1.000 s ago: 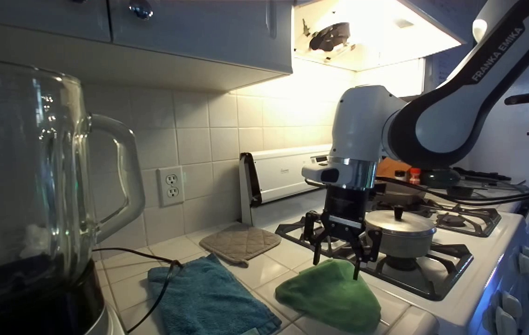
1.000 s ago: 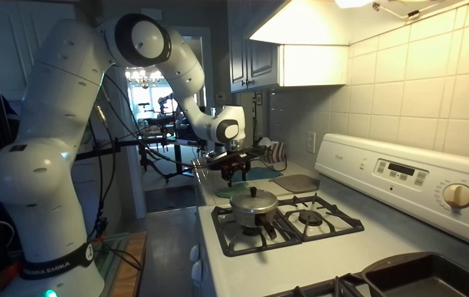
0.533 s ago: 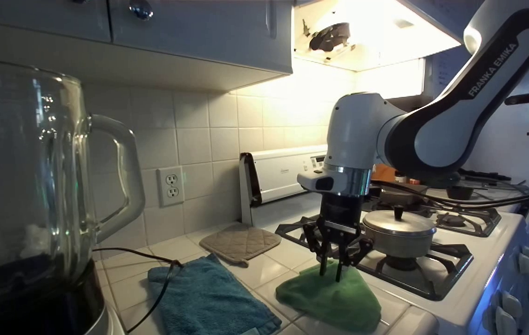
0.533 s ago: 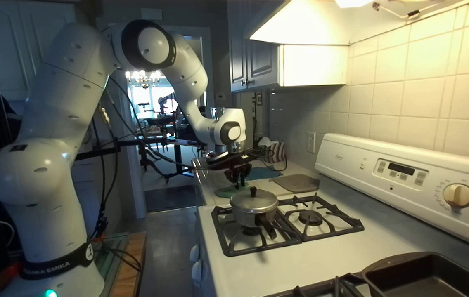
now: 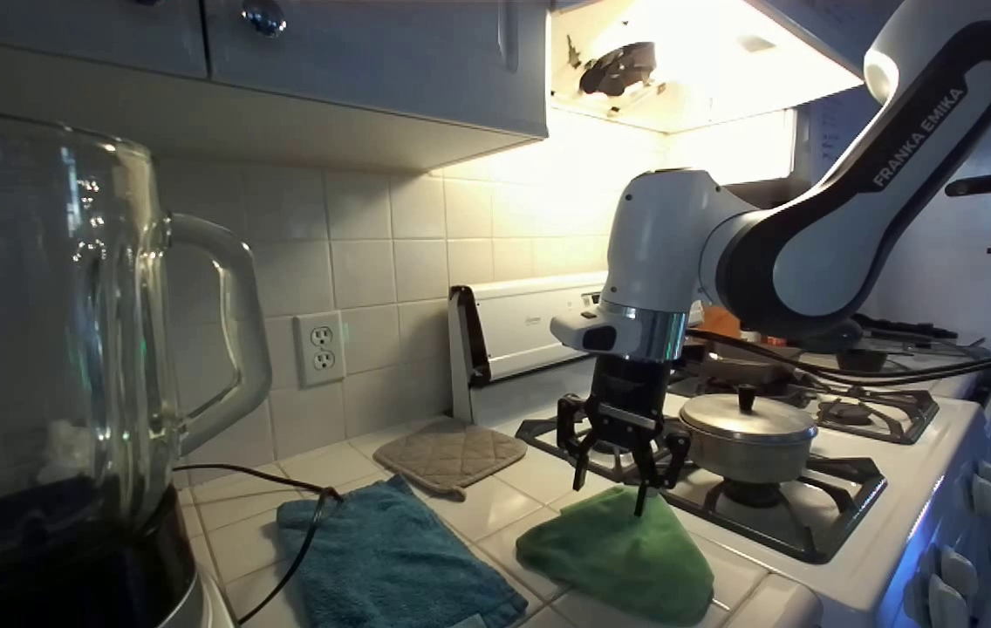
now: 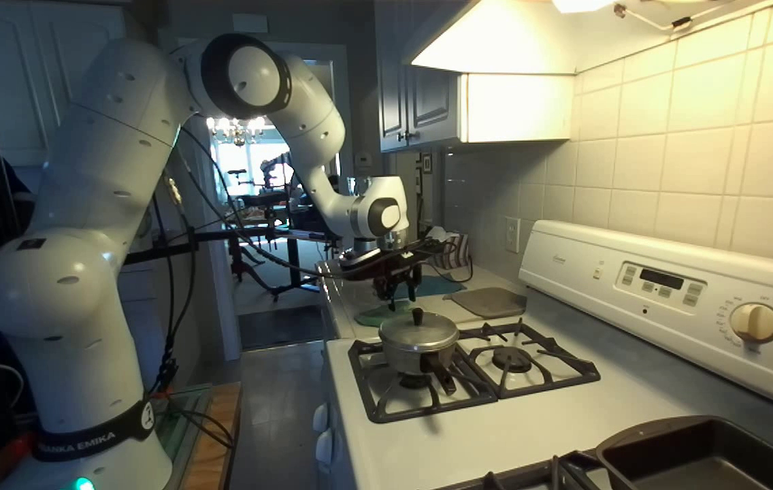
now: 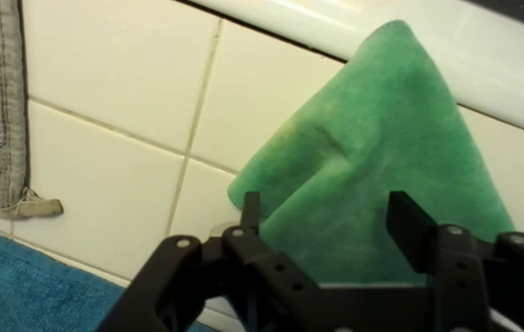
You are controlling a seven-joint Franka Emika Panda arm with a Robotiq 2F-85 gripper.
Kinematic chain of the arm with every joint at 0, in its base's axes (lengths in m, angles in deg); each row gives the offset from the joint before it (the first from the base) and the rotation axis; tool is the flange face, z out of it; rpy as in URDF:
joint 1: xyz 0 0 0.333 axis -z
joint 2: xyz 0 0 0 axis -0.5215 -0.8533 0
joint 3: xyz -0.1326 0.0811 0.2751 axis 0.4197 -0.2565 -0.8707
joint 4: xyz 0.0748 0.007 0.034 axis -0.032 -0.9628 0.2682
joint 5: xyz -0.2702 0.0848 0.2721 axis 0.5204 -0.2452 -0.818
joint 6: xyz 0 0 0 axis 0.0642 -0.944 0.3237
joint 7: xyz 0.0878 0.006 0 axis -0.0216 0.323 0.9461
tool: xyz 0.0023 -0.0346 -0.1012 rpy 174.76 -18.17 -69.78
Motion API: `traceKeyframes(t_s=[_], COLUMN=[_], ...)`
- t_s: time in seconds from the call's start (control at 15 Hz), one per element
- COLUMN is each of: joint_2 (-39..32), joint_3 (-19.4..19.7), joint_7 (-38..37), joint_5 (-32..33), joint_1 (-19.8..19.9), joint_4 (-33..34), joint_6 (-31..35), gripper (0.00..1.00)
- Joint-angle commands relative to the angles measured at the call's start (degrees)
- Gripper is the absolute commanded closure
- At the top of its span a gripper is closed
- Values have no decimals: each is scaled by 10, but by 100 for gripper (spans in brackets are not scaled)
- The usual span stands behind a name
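A green cloth (image 5: 622, 563) lies bunched on the white tiled counter at the stove's edge. It also shows in the wrist view (image 7: 409, 138), with a crease across it, and partly behind the pot in an exterior view (image 6: 374, 315). My gripper (image 5: 610, 498) points down just over the cloth's far part, fingers apart and nothing between them. In the wrist view the gripper (image 7: 324, 194) has the cloth below and between its fingers. I cannot tell whether a fingertip touches the cloth. The gripper (image 6: 402, 302) is partly in shadow in an exterior view.
A lidded pot (image 5: 748, 440) stands on the burner grate beside the gripper. A grey pot holder (image 5: 450, 455) and a blue towel (image 5: 399, 558) lie on the counter. A glass blender (image 5: 51, 349) with a cord stands at the near left. A dark baking pan (image 6: 713, 456) is on the stove.
Half a second ago the fingers were lower and closer together at the cloth; now they are spread wider, slightly raised. Over the second, the arm moved slightly left in an exterior view. The cloth looks unchanged.
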Motion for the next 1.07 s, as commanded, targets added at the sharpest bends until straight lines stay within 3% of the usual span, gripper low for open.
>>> traceKeyframes(t_s=[0.0, 0.13, 0.2, 0.33, 0.93, 1.0], joint_2=[-21, -28, -32, -37, -10, 2], joint_3=[14, 14, 16, 17, 1, 2], joint_7=[-30, -31, -32, -33, -25, -27], joint_5=[31, 33, 35, 39, 23, 24], joint_1=[-10, -9, -11, -12, -4, -3], joint_4=[21, 26, 29, 33, 24, 16], joint_6=[0, -4, -7, -8, -11, -12], gripper=[1, 10, 32, 37, 100, 100])
